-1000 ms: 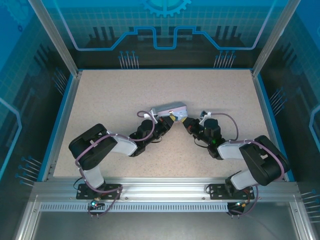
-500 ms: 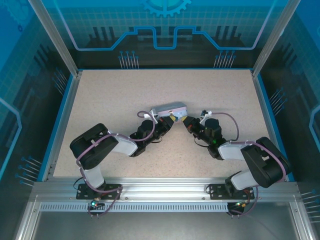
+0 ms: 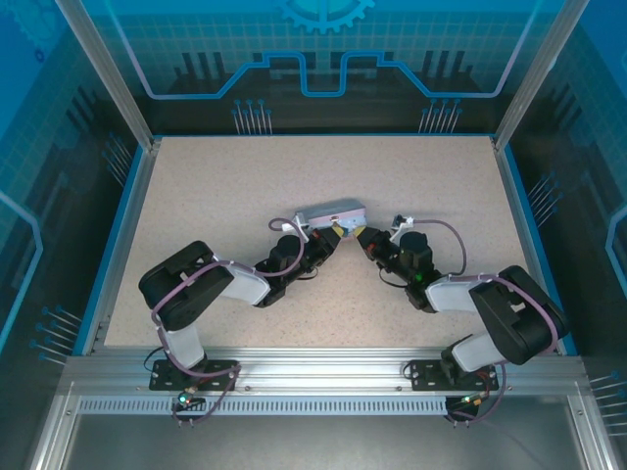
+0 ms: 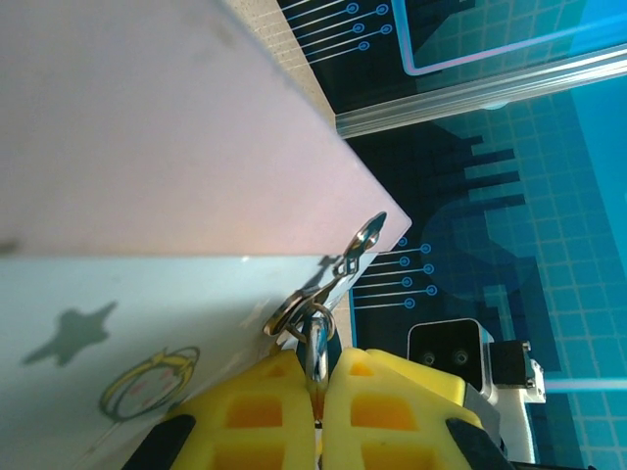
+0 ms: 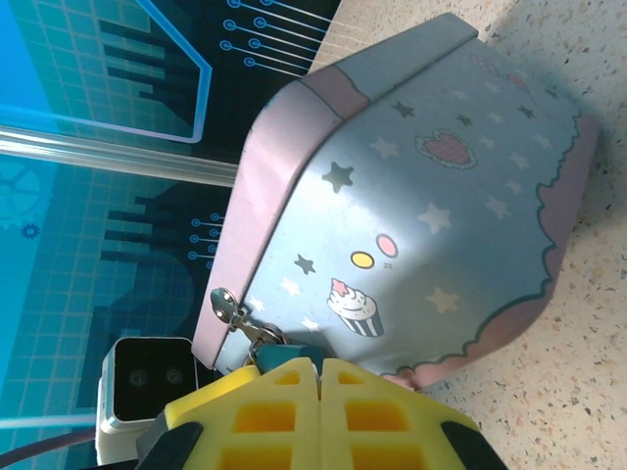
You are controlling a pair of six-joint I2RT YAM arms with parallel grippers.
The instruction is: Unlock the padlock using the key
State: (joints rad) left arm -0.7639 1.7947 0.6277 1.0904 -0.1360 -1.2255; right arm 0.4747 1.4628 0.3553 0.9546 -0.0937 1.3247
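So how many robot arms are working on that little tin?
2. The left arm reaches in from the near left, the right arm from the near right, both meeting at the tin's near edge.

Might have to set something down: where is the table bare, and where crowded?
Bare table runs from the tin box to the back wall, out to both side rims. A smaller bare patch lies nearer, between the left arm and right arm. Crowded: the tin's near side, where the left gripper and right gripper meet.

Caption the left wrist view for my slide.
Left gripper shut on the padlock, which hangs from the clasp at a corner of the pastel tin.
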